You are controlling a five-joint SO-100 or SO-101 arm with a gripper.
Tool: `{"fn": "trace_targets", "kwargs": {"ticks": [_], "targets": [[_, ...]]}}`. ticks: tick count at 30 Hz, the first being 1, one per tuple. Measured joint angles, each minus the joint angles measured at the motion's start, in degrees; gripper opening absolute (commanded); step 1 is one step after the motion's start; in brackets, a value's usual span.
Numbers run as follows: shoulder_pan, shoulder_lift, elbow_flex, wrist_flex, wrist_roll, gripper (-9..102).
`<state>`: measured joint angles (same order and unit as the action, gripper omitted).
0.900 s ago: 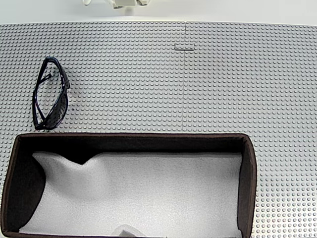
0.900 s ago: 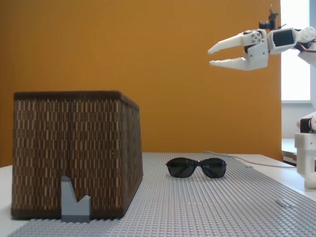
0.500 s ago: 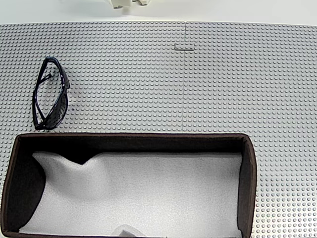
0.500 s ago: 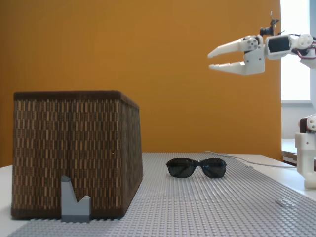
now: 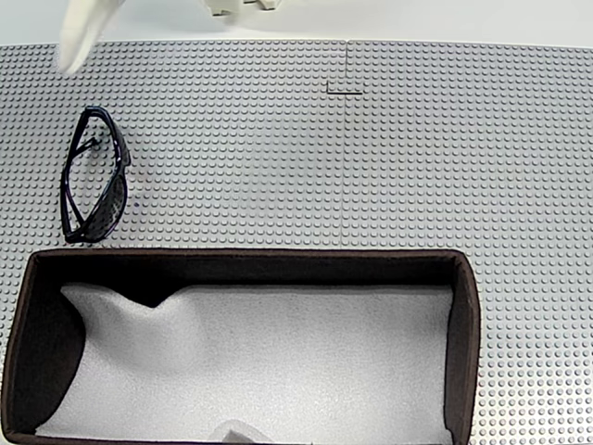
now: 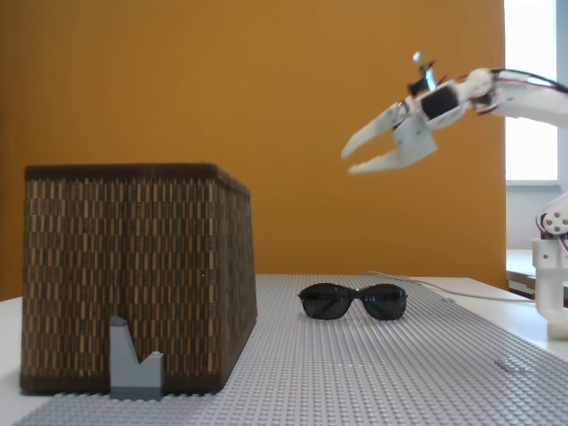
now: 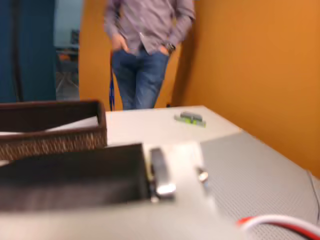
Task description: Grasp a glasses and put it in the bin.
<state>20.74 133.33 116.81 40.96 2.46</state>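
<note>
End effector (image 6: 349, 156): white, two-fingered, seen in a fixed view from the side. Held high in the air, angled downward and to the left of that view, fingers spread apart and holding nothing. White arm (image 6: 524, 89) reaches in from the right edge, roughly level, with a small camera mounted above the wrist. In a fixed view from above, a blurred white finger (image 5: 85, 28) shows at the top left edge.

Glasses (image 6: 353, 301): dark wraparound frame, dark lenses. Resting on the grey studded surface (image 6: 399, 364), lenses toward the side camera, well below the end effector and not touched by it. From above, the glasses (image 5: 93, 175) lie near the left edge of the surface (image 5: 371, 158), long axis running up-down in that view, just beyond the far left corner of the bin.

Bin (image 5: 465, 343): large rectangular box, dark brown walls, white foam lining. From the side, the bin (image 6: 133, 275) stands at the left with woven walls; a small grey block (image 6: 133, 362) stands before it.

Wrist view: blurred; bin rim (image 7: 55, 111), orange wall (image 7: 255, 70), and a standing person (image 7: 145, 50) in jeans.
</note>
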Motion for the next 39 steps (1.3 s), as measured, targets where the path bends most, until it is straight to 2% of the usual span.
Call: {"fn": "trace_targets", "kwargs": {"ticks": [10,15,26,39], "targets": [[7.21,-15.38,2.29,-1.85,9.49,13],[6.94,-15.47,6.86,1.67,14.77,16],[3.08,-1.58,21.45,2.81,13.01,17],[4.57,-12.04,23.12,-0.18,11.69,18]]}}
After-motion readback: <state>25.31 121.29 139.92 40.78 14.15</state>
